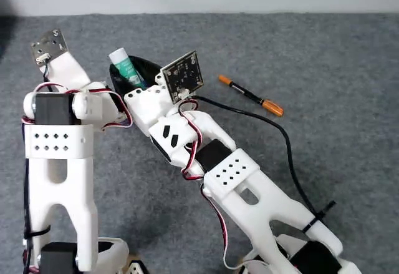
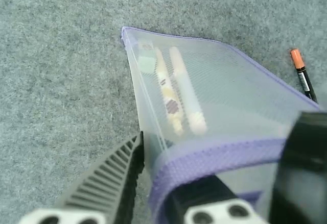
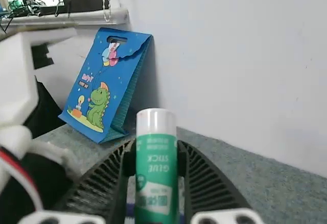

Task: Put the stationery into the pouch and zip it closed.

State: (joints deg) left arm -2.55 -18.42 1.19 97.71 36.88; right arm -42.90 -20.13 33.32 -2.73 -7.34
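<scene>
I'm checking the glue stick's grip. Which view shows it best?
The right wrist view: the glue stick sits clamped between the fingers of the right gripper, label plain. In the high view the glue stick shows its white cap and green body, the grip hidden.

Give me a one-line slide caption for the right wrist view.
Right end effector clamps a glue stick, with a blue gift bag against the wall behind.
</scene>
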